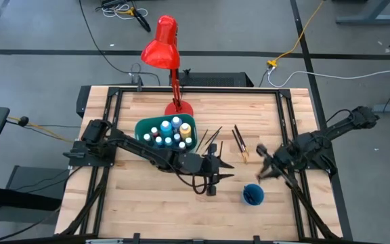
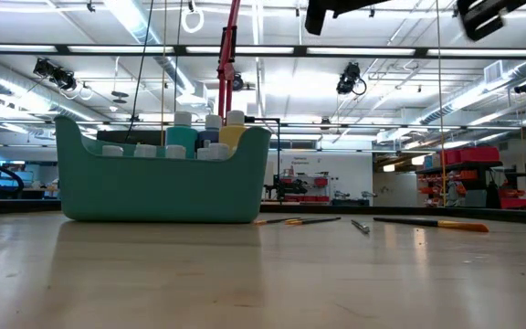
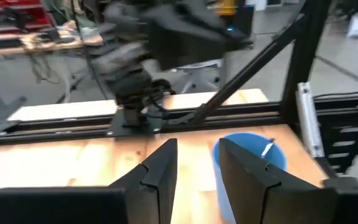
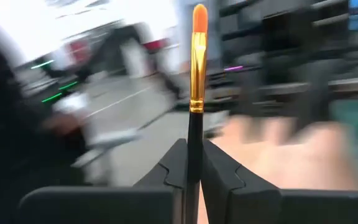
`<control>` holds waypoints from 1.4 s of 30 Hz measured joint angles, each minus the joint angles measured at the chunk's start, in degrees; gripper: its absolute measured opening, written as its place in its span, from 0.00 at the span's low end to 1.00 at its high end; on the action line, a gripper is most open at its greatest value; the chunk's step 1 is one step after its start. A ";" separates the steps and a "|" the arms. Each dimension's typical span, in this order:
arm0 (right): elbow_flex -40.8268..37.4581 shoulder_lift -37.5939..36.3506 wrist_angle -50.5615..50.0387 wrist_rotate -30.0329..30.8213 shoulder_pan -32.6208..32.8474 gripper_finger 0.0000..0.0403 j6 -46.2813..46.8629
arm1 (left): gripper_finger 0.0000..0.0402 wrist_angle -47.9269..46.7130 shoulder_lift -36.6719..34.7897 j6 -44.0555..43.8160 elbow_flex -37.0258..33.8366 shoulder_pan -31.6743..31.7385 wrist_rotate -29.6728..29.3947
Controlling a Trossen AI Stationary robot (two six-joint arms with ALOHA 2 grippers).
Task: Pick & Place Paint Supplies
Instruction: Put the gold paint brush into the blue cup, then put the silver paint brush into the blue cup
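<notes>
The teal bin (image 1: pixel 164 135) stands on the wooden worktop (image 1: pixel 134 196), just in front of the base of the red desk lamp (image 1: pixel 166 51). It holds the white-capped paint bottles (image 1: pixel 169 131), standing upright and packed together; in the low view their caps and a teal and a yellow bottle rise above the bin's rim.

Loose paintbrushes (image 1: pixel 240 143) lie flat on the worktop to the right of the bin, with at least three more just beside the bin's right end. In the low view, brushes (image 2: pixel 432 222) lie on the surface to the right of the bin.

The blue cup (image 1: pixel 252 194) stands well to the right of the bin and nearer the front edge. A light, thin item shows inside it in the left wrist view (image 3: pixel 253 155).

The left hand (image 1: pixel 212 177) is held above the worktop, front right of the bin, between the bin and the cup. Its fingers (image 3: pixel 160 171) stand apart with a clear gap and nothing between them.

The right hand (image 1: pixel 266 163) is held above the worktop to the right of the bin, behind the cup. Its fingers are closed tightly on the dark handle of an orange-tipped paintbrush (image 4: pixel 197 68), whose bristle end points away from the wrist.
</notes>
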 joint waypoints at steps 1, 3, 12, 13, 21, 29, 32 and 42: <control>-0.05 0.88 0.56 -0.68 1.35 0.07 -0.12 | 0.31 -0.10 0.00 0.33 0.00 -0.21 -1.09; -0.74 3.11 3.82 1.63 3.74 0.07 -0.39 | 0.30 -0.15 0.00 0.82 0.00 -0.43 -3.01; -4.43 16.72 15.40 8.64 8.29 0.07 -1.81 | 0.30 0.20 0.00 -2.28 0.00 -0.52 -4.26; -4.42 17.88 15.97 8.47 8.52 0.07 -2.34 | 0.30 0.21 0.00 -2.28 0.00 -0.54 -4.26; -4.44 22.97 15.43 8.29 8.70 0.14 -4.52 | 0.30 0.83 0.00 -2.30 0.00 -0.54 -4.24; -4.46 26.88 13.35 8.11 8.68 0.24 -0.88 | 0.30 0.87 0.00 -2.29 0.00 -0.54 -4.24; -4.48 26.91 14.13 8.19 8.68 0.27 -0.92 | 0.30 0.89 0.00 -2.28 0.00 -0.54 -4.24; -2.15 22.79 18.34 8.30 8.68 0.38 -9.58 | 0.30 0.76 0.00 -2.28 0.00 -0.54 -4.24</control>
